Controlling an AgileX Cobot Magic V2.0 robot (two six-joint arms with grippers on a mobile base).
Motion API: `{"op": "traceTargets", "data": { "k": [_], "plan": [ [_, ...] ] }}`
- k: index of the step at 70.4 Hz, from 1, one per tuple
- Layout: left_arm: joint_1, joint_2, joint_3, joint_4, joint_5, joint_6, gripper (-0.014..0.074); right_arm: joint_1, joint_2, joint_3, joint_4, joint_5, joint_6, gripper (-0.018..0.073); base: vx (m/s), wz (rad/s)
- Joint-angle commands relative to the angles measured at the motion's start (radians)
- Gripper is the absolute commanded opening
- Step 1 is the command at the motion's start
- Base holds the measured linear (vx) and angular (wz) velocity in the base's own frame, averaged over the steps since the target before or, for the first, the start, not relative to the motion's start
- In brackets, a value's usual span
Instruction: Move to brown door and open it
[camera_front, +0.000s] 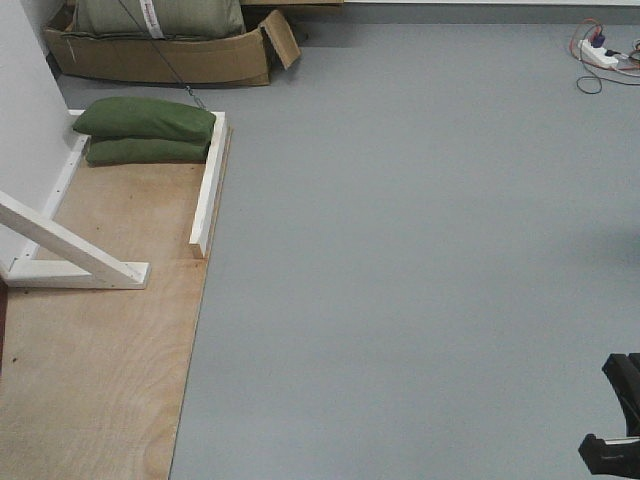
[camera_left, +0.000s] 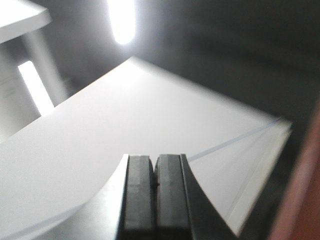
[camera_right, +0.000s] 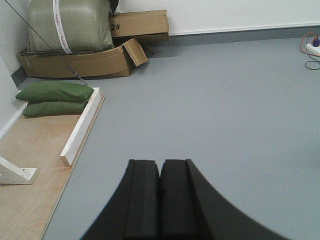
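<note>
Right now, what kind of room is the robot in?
Probably a workshop or test lab: cardboard boxes, green sandbags on plywood, a power strip on the grey floor.

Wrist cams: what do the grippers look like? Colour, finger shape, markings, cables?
The left gripper and right gripper match: matte black, with two flat-faced rectangular pads and outer edges that curve wide toward the base. No markings, labels or cables show. The left view is blurred, so fine detail there is unclear.

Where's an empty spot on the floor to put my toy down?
The grey floor is bare from the white rail across to the power strip. The plywood nearer than the white brace is free too. Crowded: green sandbags and cardboard box top left.
</note>
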Motion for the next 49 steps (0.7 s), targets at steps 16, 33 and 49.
{"op": "traceTargets", "data": {
  "k": [16, 33, 49],
  "plan": [
    [0.088, 0.143, -0.017, -0.453, 0.002, 0.513, 0.0017, -0.001, -0.016, 0.002, -0.005, -0.081, -0.011, 0.0000, 0.00, 0.00],
    [0.262, 0.244, -0.017, -0.778, -0.094, 0.684, 0.0017, -0.001, -0.016, 0.002, -0.005, -0.081, -0.011, 0.0000, 0.00, 0.00],
    [0.440, 0.275, -0.017, -0.845, -0.181, 0.578, 0.0017, -0.001, -0.016, 0.002, -0.005, -0.081, -0.011, 0.0000, 0.00, 0.00]
  ]
}}
